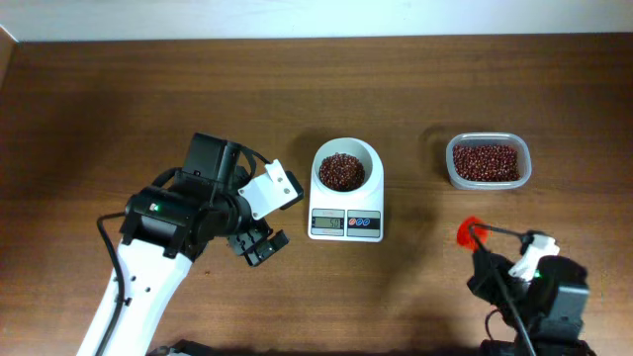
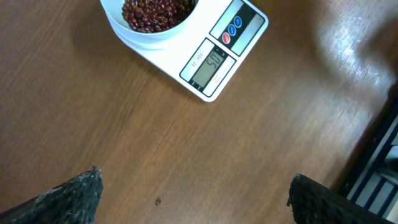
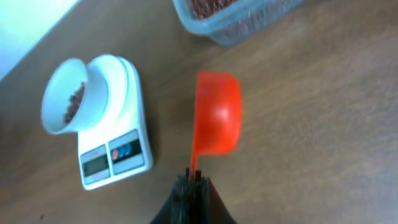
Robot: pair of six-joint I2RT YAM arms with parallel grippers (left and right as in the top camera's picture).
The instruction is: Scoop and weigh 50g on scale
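The white scale (image 1: 345, 223) stands mid-table with a round white bowl (image 1: 345, 168) of red beans on top; its display shows digits I cannot read. The left wrist view has the scale (image 2: 217, 62) at the top. My left gripper (image 2: 196, 183) hangs open over bare wood to the scale's left, nothing between its fingers. My right gripper (image 3: 194, 180) is shut on the handle of a red scoop (image 3: 217, 118), held right of the scale (image 3: 115, 155). No beans show in the scoop (image 1: 469, 233).
A clear rectangular tub (image 1: 488, 161) of red beans sits at the back right, beyond the scoop, and shows at the top of the right wrist view (image 3: 230, 25). The table's far edge runs along the top of the overhead view.
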